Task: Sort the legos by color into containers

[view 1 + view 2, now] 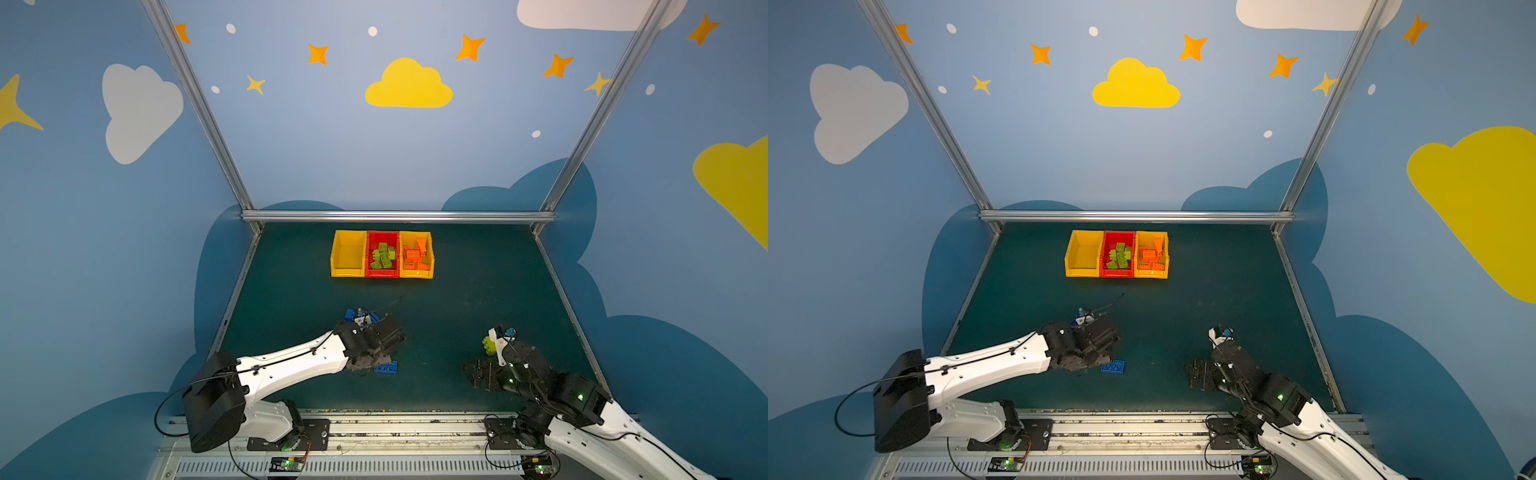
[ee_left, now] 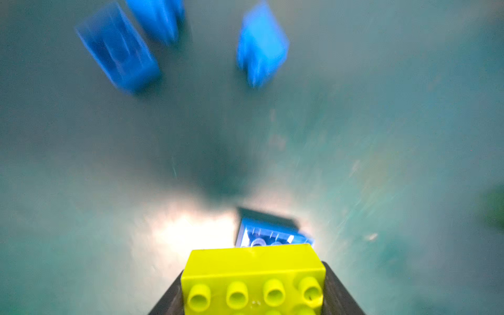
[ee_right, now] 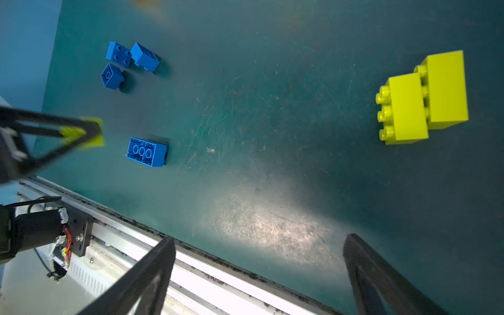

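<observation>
**Lime brick point(image 2: 253, 275) in hand: lift clear, then across to the red bin point(image 1: 382, 273)**

In both top views the left gripper point(image 1: 365, 366) sits low over the near part of the table point(image 1: 457, 291). It is just beside a blue brick point(image 1: 385, 368), with more blue bricks point(image 1: 353, 313) just past its wrist. At the far edge, the left yellow bin point(image 1: 348, 272) is empty, the red bin holds lime bricks and the right yellow bin point(image 1: 416, 273) holds orange ones. The right gripper point(image 1: 478, 376) is near two lime bricks point(image 1: 489, 345).

The left wrist view is blurred, but it shows the jaws clamped on the lime brick, studs toward the camera. The blue brick lies just beyond it. The best move is probably to rise straight up first, so the blue brick is not knocked. Then carry the brick over the middle of the red bin and let go low, so it cannot bounce out.

In the right wrist view the right gripper's jaws stand wide apart with nothing between them. It should stay out of the left arm's path.
</observation>
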`<action>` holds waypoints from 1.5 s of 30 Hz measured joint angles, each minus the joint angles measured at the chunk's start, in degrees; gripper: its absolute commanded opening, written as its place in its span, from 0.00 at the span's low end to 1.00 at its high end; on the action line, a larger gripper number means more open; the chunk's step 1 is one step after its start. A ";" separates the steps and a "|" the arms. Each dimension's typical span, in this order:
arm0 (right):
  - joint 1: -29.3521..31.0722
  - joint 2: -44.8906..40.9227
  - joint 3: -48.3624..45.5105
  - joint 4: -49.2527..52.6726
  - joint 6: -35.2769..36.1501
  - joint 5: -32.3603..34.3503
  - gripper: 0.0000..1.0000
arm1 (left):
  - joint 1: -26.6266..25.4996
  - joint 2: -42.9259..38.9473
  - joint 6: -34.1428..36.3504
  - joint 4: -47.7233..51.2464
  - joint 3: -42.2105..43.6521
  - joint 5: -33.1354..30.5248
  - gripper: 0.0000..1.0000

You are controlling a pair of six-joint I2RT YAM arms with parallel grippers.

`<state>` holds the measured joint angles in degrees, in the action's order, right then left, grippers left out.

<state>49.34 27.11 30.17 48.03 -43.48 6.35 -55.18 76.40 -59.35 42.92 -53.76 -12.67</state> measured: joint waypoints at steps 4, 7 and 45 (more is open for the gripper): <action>0.00 5.03 2.03 -2.75 0.87 0.11 0.94 | 6.21 -1.44 4.90 -0.09 -3.89 -0.28 0.34; 0.00 9.35 3.69 -5.20 1.66 0.04 0.94 | 10.78 -1.38 8.20 -0.57 -6.56 0.22 0.35; -6.23 29.24 14.71 -10.58 7.52 0.39 0.94 | 35.32 74.16 25.11 10.25 -99.91 22.12 0.93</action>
<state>43.11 56.36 44.88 37.45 -35.97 6.74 -19.86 150.56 -34.24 53.17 -153.67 9.45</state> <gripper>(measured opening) 0.940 0.884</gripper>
